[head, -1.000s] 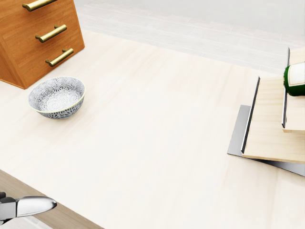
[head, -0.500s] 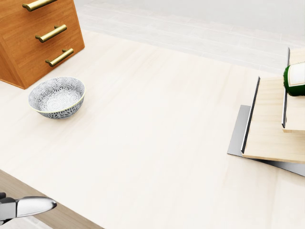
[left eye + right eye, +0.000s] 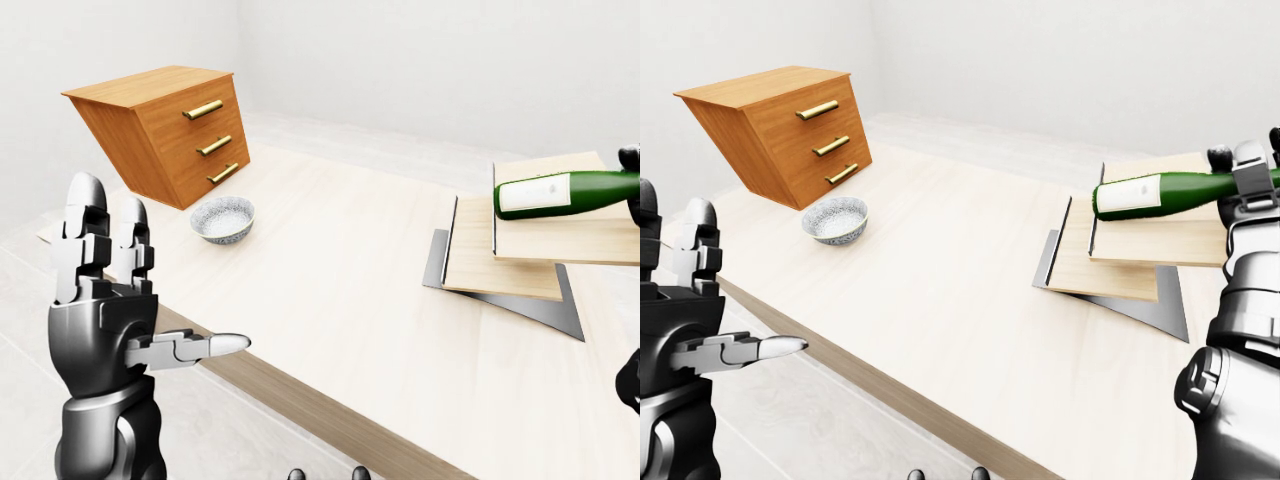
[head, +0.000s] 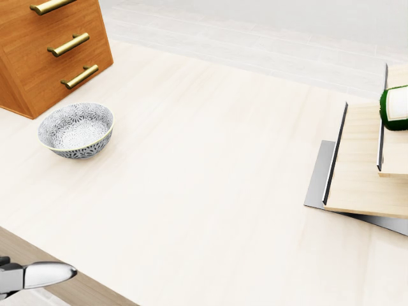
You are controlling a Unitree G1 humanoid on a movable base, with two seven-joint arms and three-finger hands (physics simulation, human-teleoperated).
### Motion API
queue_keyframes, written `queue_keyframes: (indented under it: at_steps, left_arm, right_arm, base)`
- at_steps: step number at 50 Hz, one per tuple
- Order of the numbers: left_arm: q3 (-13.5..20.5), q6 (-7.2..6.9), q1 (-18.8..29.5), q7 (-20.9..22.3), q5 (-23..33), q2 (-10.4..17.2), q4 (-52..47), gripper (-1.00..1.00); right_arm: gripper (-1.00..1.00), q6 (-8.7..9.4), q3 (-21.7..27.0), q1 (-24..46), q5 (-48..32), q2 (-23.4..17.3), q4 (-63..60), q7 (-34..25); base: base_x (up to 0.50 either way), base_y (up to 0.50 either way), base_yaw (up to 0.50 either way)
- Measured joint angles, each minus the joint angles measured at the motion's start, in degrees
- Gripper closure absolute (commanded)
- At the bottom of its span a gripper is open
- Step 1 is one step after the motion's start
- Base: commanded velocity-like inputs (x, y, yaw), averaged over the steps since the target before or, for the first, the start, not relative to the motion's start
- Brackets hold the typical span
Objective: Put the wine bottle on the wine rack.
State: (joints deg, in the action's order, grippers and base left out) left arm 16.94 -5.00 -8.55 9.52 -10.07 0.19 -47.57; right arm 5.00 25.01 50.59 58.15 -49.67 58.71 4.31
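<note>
The green wine bottle (image 3: pixel 1160 193) with a white label lies level, its base end pointing to the left of the right-eye view, just above the top step of the wine rack. The wine rack (image 3: pixel 1110 265) is made of stepped pale wooden boards on a grey metal base, at the right of the table. My right hand (image 3: pixel 1247 180) is shut on the bottle's neck end at the right edge. In the head view only the bottle's base end (image 4: pixel 395 107) shows. My left hand (image 3: pixel 140 300) is open and empty, fingers upright, off the table's near left edge.
A patterned grey-and-white bowl (image 4: pixel 75 129) sits at the left of the pale wooden table (image 4: pixel 210 191). A tilted wooden drawer unit (image 3: pixel 170 130) with brass handles stands beyond it at top left. The floor lies below the table's near edge.
In the head view the bottle's base end has shifted very slightly downward over the rack. The left hand, the bowl and the drawer unit have not moved.
</note>
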Motion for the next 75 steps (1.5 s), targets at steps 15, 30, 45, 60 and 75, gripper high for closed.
queue_keyframes:
  at_steps: [15,30,45,60,75]
  left_arm:
    - [-0.5,0.0,-0.1,0.0,0.3,-0.1,0.8,-1.0]
    - [-0.9,0.0,-0.2,0.0,0.4,-0.1,1.2,-1.0]
    - [-1.4,0.0,-0.3,-0.1,0.6,-0.1,1.6,-1.0]
    - [-1.7,0.0,-0.2,-0.2,0.7,0.0,1.3,-1.0]
    - [-1.8,0.0,-0.1,-0.3,0.8,0.0,1.2,-1.0]
  right_arm:
    - [-0.07,0.0,-0.2,-1.6,1.1,-0.8,-1.5,0.7]
    - [-0.36,0.0,-0.1,-2.5,1.7,-1.8,-2.6,1.0]
    - [-0.88,0.0,0.9,-4.6,3.2,-3.4,-4.9,1.5]
    - [-1.0,0.0,1.5,-7.2,3.3,-3.6,-5.9,1.2]
    - [-1.0,0.0,2.4,-10.3,3.4,-3.1,-6.8,0.4]
  base:
    - [0.0,0.0,0.0]
    - [0.0,0.0,0.0]
    - [0.0,0.0,0.0]
    - [0.0,0.0,0.0]
    - [0.0,0.0,0.0]
